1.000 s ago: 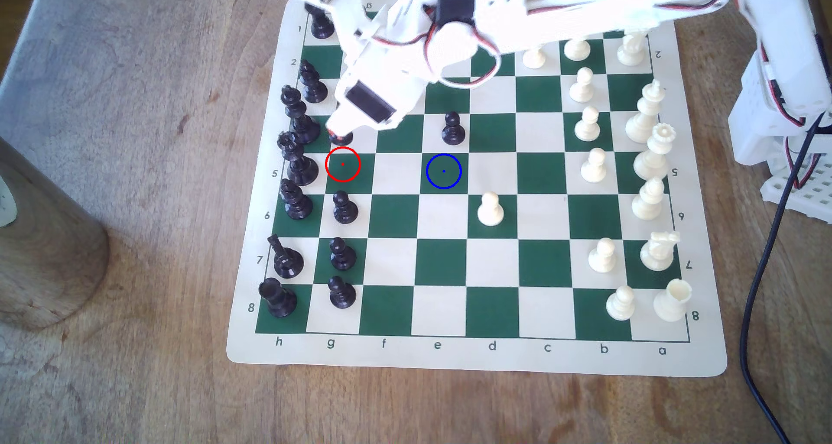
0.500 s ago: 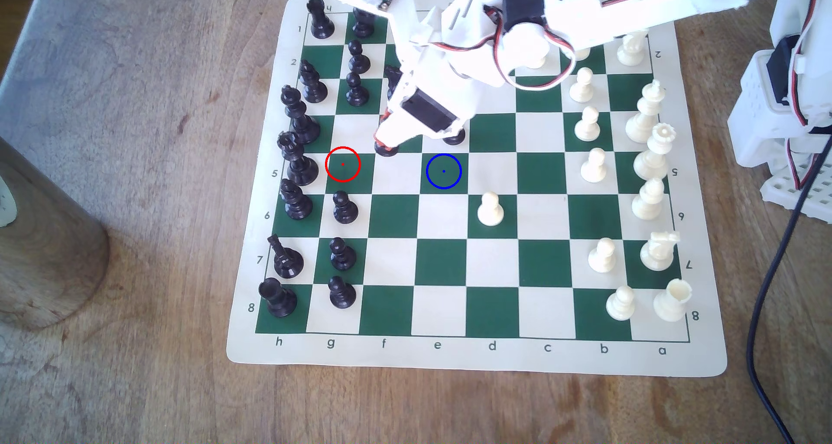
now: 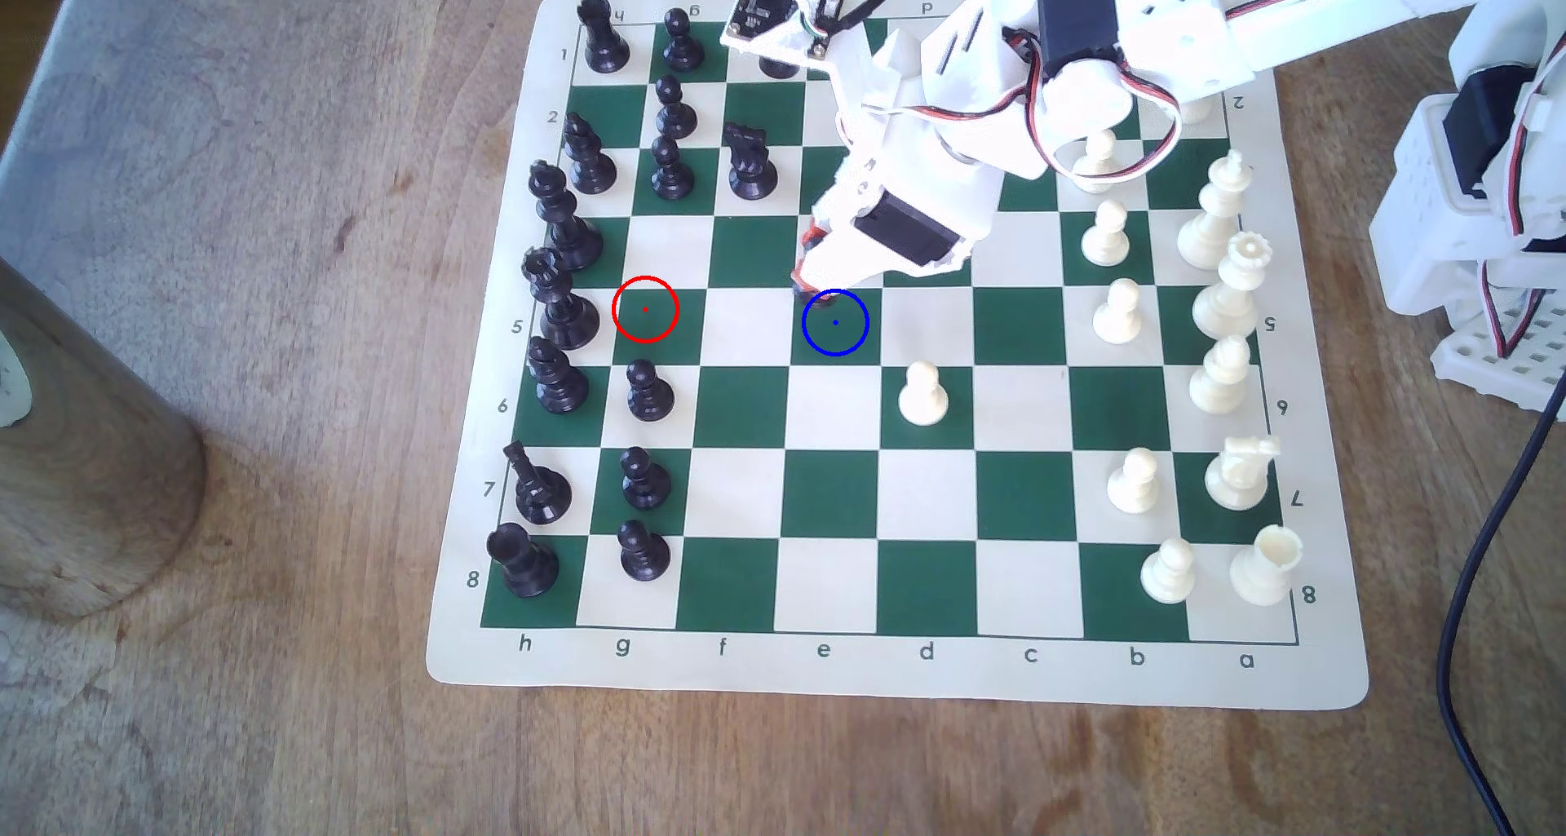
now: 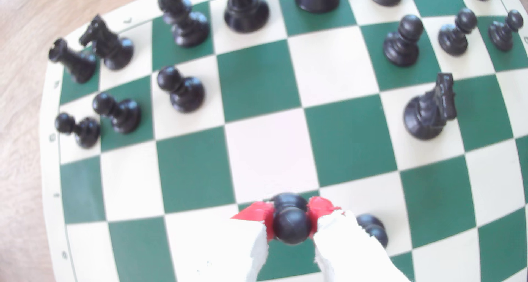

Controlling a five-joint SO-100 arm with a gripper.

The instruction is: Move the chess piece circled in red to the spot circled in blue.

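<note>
My gripper (image 3: 812,287) is shut on the chess piece circled in red (image 3: 820,297), a small black pawn, whose dark base peeks out below the red-tipped fingers. It hangs at the upper left rim of the spot circled in blue (image 3: 835,322), a dark green square. The red ring (image 3: 645,309) to the exterior view's left has no piece in it. In the wrist view the pawn's ball head (image 4: 292,226) sits clamped between the red pads (image 4: 321,209) of the gripper (image 4: 291,213), over a green square.
Another black pawn (image 4: 371,230) stands close beside the fingers. A black knight (image 3: 750,163) and a white pawn (image 3: 922,394) stand within two squares of the blue ring. Black pieces line the exterior view's left, white pieces its right. A dark cable (image 3: 1491,531) runs off the board.
The gripper has carried the pawn toward the exterior view's right, from just above the red ring across the board to the edge of the blue ring.
</note>
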